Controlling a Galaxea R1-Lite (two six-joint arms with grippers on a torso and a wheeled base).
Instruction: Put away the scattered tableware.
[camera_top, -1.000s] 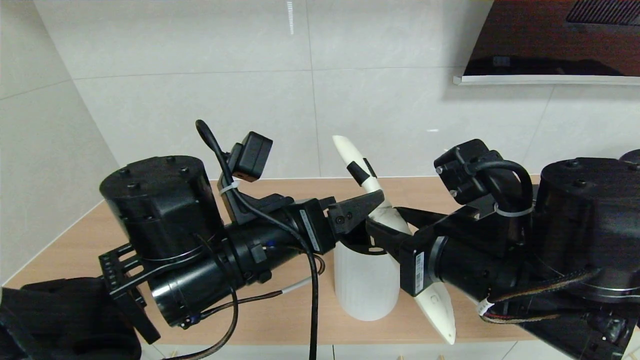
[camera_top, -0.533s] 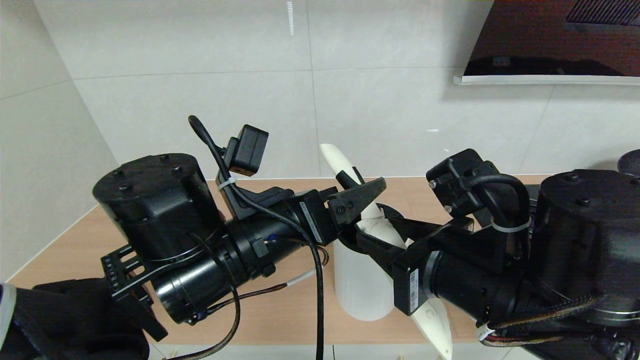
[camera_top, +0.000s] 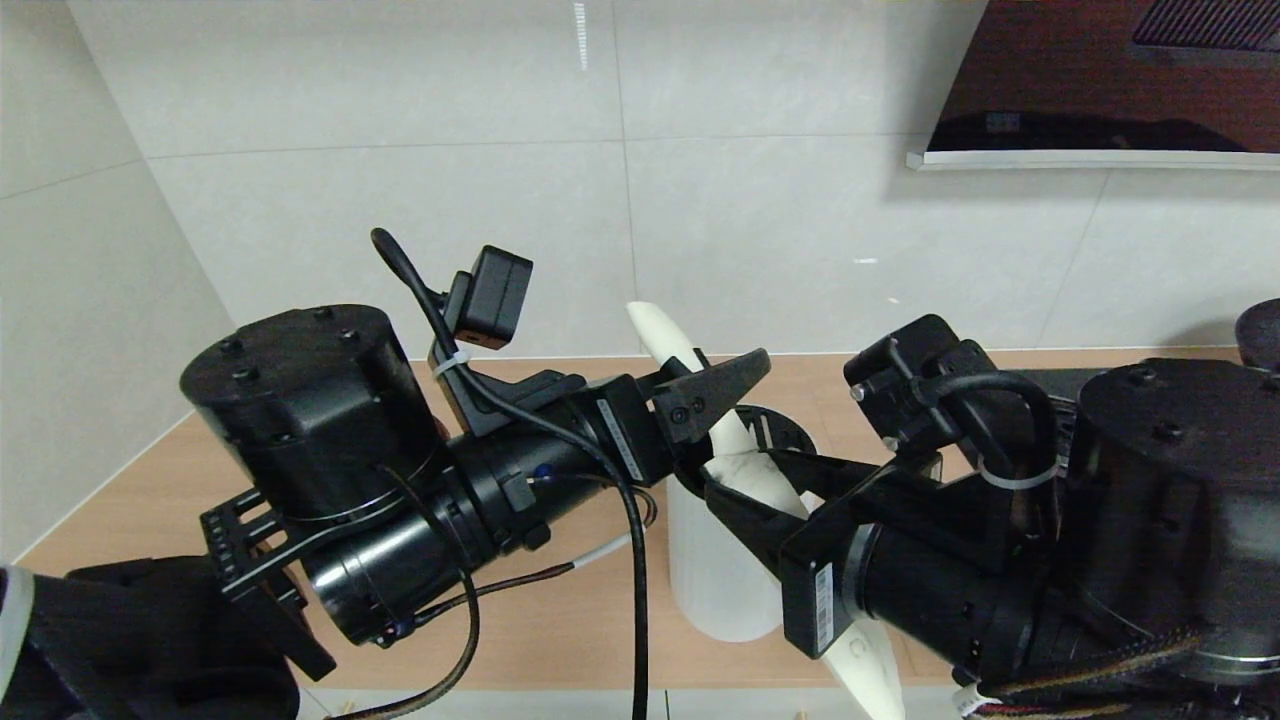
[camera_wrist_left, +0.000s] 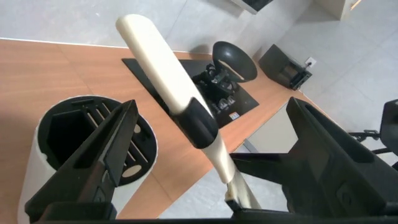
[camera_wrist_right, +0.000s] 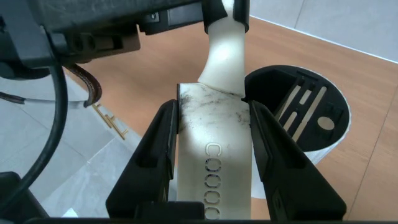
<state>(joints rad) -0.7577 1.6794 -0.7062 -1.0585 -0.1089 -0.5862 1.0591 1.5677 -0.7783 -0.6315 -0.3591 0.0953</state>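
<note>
The right gripper pinched the wide flat end of the white knife tight. In the right wrist view its two black fingers pressed on both sides of the wide end, which had dark marks on it.

The knife was up in the air and tilted. Its handle pointed up toward the back wall. Its wide end hung down past the front edge of the wooden counter.

The left gripper was spread wide. One finger sat on each side of the handle, near the black band, and neither one touched it.

Under the knife stood a white holder near the front edge of the counter. It had a black top with slots.

Farther along the counter lay a black cooktop, with a round black thing on it. I could not tell what that was.
</note>
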